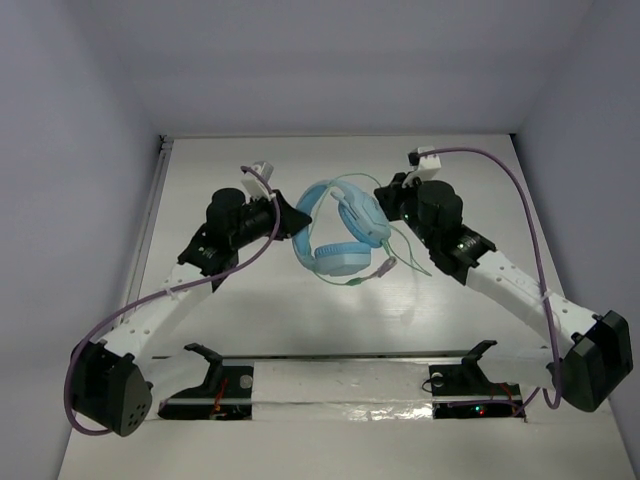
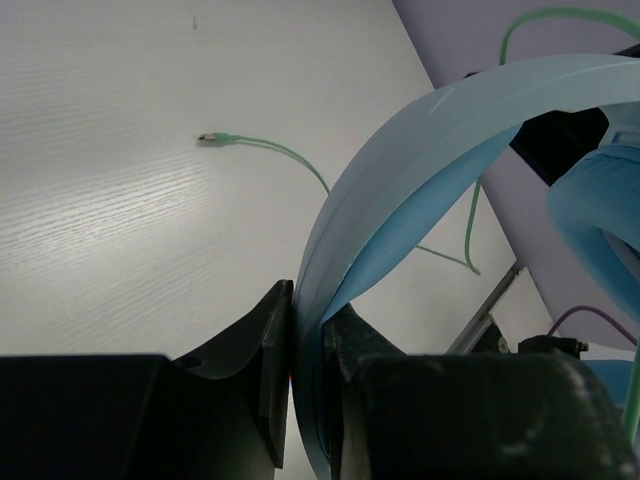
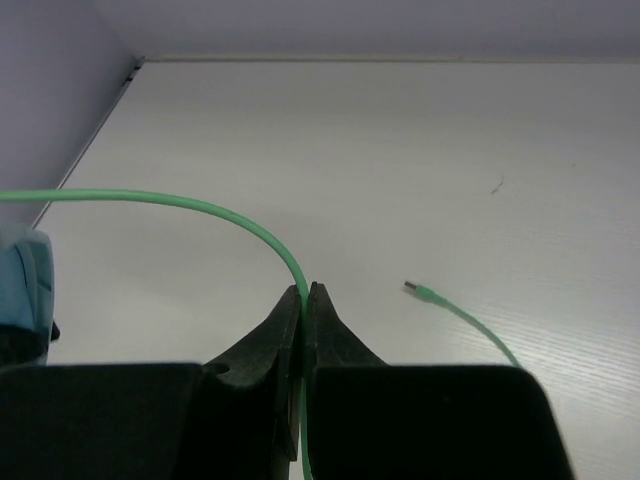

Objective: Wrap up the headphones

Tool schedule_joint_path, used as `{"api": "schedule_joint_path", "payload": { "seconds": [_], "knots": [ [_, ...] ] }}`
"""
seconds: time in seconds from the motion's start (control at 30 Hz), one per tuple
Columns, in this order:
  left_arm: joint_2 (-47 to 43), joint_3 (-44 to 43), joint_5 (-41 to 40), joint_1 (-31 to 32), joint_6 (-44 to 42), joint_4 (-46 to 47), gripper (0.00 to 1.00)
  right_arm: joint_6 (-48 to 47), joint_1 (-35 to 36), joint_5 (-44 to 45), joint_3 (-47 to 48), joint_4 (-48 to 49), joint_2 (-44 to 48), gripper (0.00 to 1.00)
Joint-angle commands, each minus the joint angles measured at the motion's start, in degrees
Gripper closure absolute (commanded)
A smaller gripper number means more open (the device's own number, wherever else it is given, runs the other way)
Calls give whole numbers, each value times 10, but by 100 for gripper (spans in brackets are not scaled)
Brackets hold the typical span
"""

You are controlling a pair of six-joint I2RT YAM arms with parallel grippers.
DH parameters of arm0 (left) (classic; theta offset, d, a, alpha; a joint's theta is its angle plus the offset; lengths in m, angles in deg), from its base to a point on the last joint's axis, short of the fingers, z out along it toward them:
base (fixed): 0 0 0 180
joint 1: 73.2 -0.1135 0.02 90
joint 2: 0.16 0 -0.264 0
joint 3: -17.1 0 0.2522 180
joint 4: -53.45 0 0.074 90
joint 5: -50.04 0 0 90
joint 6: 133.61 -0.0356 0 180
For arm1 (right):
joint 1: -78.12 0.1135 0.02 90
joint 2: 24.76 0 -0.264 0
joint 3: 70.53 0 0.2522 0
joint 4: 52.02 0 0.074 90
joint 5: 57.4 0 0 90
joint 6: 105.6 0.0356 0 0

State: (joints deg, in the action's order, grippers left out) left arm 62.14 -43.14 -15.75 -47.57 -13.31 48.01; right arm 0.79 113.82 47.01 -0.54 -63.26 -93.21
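Clamping the headband (image 2: 440, 140), the left gripper (image 2: 308, 335) has both fingers pressed tight against the wide blue band's edge. Headphones (image 1: 338, 238) sit over the middle of the table (image 1: 300, 320), between the two arms, with the earcups toward the right arm. Can't tell whether an earcup touches the surface. Right gripper (image 3: 303, 300) is pinched closed on the thin green cable (image 3: 200, 199), which arcs left from the jaws. Cable's plug (image 3: 412, 290) is free, just right of those jaws. Can't tell whether it lies on the table or hangs.
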Motion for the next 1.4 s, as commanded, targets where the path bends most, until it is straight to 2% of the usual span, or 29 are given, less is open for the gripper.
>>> {"api": "schedule_joint_path", "payload": {
  "seconds": [0.0,0.13,0.2,0.27,0.37,0.4,0.43,0.57,0.7,0.8,0.9,1.07,1.13,1.27,1.37],
  "knots": [
    [-25,-31,20,-22,29,49,100,30,1,-52,-41,88,21,100],
    [-35,-24,45,-28,59,83,100,65,1,-138,-85,149,19,100],
    [-38,-39,48,-28,66,78,100,73,1,-190,-116,196,10,100],
    [-39,-60,48,-28,66,65,100,88,1,-206,-131,224,-2,99],
    [-38,-87,43,-28,61,41,100,93,1,-264,-138,260,-33,84],
    [-39,-92,40,-28,59,34,100,95,1,-284,-141,287,-39,76],
    [-38,-97,35,-28,56,28,100,102,1,-292,-146,297,-49,73],
    [-36,-123,17,-28,43,-5,100,108,1,-344,-147,322,-76,65],
    [-23,-161,6,-34,33,-33,100,118,1,-349,-173,354,-85,55],
    [-13,-188,9,-34,35,-45,100,109,1,-357,-177,355,-103,52],
    [-3,-221,5,-34,30,-69,100,102,1,-393,-171,363,-130,50],
    [12,-284,-13,-51,4,-126,100,93,1,-387,-178,368,-171,50],
    [16,-302,-17,-65,-4,-138,100,106,1,-377,-190,384,-169,56],
    [33,-343,-19,-89,2,-151,100,129,1,-357,-224,405,-173,59],
    [46,-355,-21,-95,19,-131,100,150,1,-383,-227,427,-190,67]
  ]
}}
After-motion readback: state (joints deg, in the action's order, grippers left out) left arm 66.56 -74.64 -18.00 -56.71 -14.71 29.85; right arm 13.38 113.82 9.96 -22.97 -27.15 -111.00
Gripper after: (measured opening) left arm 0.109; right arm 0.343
